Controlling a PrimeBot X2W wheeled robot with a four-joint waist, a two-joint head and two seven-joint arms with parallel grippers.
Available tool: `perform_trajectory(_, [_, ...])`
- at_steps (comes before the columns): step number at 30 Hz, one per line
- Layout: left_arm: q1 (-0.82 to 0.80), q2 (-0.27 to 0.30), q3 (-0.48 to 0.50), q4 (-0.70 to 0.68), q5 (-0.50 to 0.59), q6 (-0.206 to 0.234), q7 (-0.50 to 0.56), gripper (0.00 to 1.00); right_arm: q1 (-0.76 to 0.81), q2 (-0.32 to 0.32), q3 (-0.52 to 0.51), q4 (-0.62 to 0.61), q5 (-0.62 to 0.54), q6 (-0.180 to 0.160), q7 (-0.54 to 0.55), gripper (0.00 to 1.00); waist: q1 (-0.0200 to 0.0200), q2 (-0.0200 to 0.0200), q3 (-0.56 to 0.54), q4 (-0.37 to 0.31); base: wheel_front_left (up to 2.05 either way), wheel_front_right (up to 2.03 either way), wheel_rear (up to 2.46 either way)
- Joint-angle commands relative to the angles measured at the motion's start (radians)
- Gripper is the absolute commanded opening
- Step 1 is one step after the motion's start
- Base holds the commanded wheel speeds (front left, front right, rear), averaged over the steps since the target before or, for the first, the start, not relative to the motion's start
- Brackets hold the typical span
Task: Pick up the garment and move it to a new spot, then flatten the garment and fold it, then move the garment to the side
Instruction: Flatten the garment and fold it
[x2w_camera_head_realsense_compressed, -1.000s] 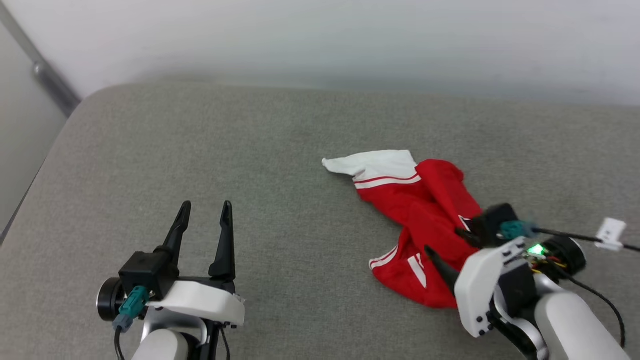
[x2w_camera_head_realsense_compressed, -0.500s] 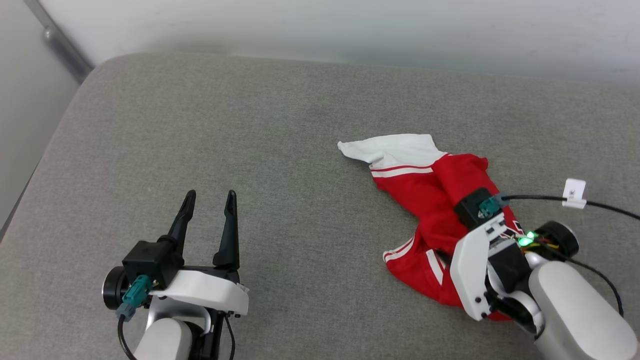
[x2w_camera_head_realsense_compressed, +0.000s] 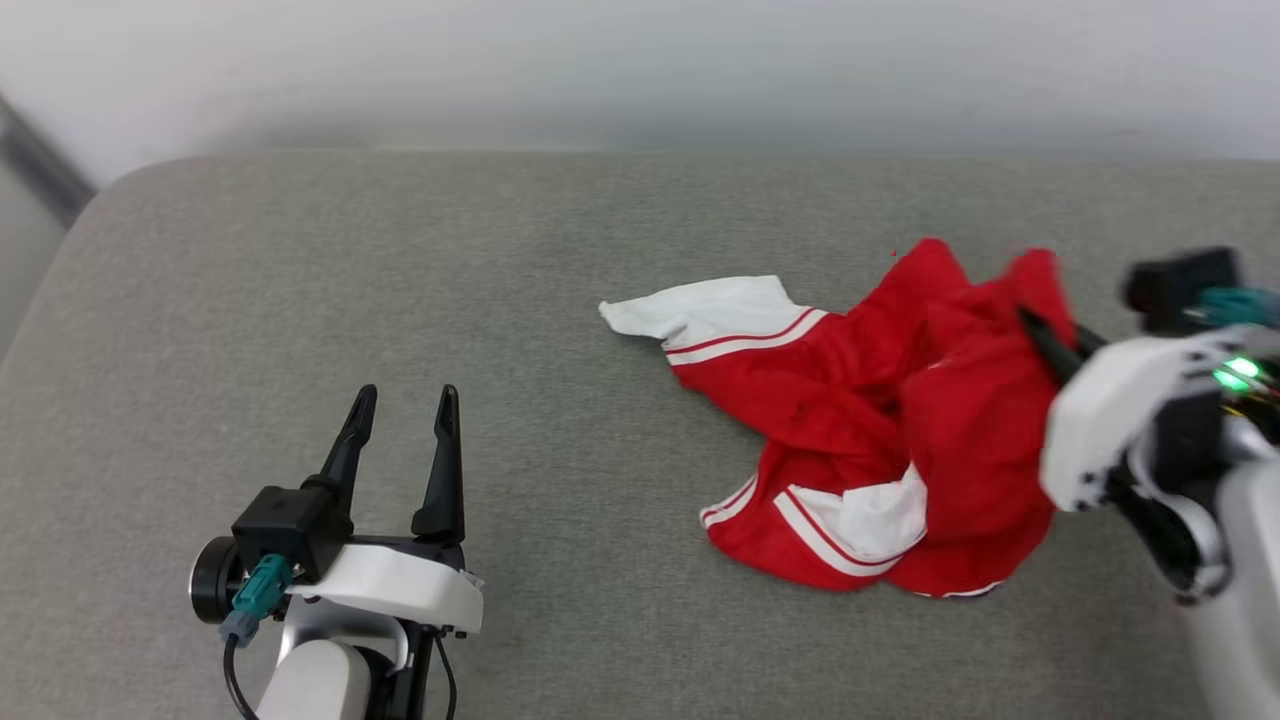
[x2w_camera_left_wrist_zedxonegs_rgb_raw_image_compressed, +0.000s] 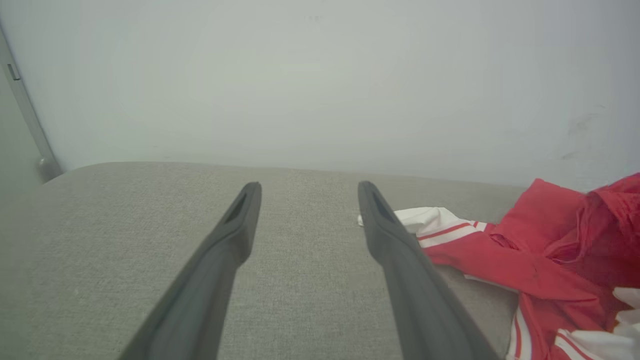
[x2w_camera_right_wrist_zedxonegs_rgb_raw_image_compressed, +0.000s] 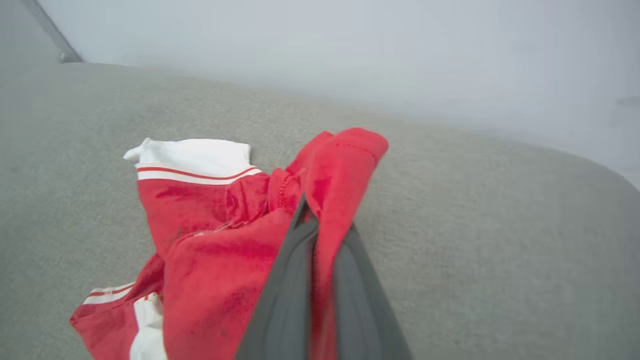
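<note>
One right pincer (x2w_camera_right_wrist_zedxonegs_rgb_raw_image_compressed: 314, 220) — pinching garment (x2w_camera_head_realsense_compressed: 800, 390) (bunched).

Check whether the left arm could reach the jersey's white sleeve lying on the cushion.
Probably yes: the open left pincer faces bare grey cushion, with nothing between it and the white sleeve. The right pincer grips red fabric of the jersey farther off.

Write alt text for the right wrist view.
The right end effector is shut on a fold of the red garment. The rest, with a white sleeve, lies crumpled on the grey cushion at the view's left, a pale wall behind.
</note>
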Motion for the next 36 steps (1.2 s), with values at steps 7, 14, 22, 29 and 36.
perform_trajectory(7, [0.004, -0.001, 0.013, 0.001, 0.017, -0.011, -0.002, 1.00, 0.211, 0.099, -0.325, -0.019, -0.060, -0.001, -0.004, 0.00, -0.0001, 0.0000, 0.007, -0.060, 0.00, 0.00, 0.00])
perform_trajectory(14, [-0.001, -0.001, 0.021, 0.005, 0.022, -0.020, -0.003, 1.00, 0.327, 0.167, -0.440, 0.016, -0.094, -0.001, -0.035, 0.40, -0.0001, 0.0000, 0.019, -0.075, 0.00, 0.00, 0.00])
perform_trajectory(22, [0.008, 0.004, 0.023, 0.020, 0.027, -0.023, -0.003, 1.00, 0.307, 0.205, -0.417, -0.004, -0.110, -0.001, -0.288, 1.00, -0.0001, 0.0000, 0.007, -0.073, 0.00, 0.00, 0.00])
perform_trajectory(29, [0.036, 0.011, 0.024, 0.039, 0.030, -0.016, -0.003, 1.00, 0.321, 0.213, -0.340, -0.057, -0.145, -0.001, -0.449, 1.00, -0.0001, 0.0000, -0.051, -0.065, 0.00, 0.00, 0.00])
perform_trajectory(36, [0.077, 0.019, 0.021, 0.038, 0.025, -0.006, 0.007, 1.00, 0.415, 0.220, -0.239, -0.133, -0.136, -0.001, -0.386, 1.00, -0.0001, 0.0000, -0.103, -0.064, 0.00, 0.00, 0.00])
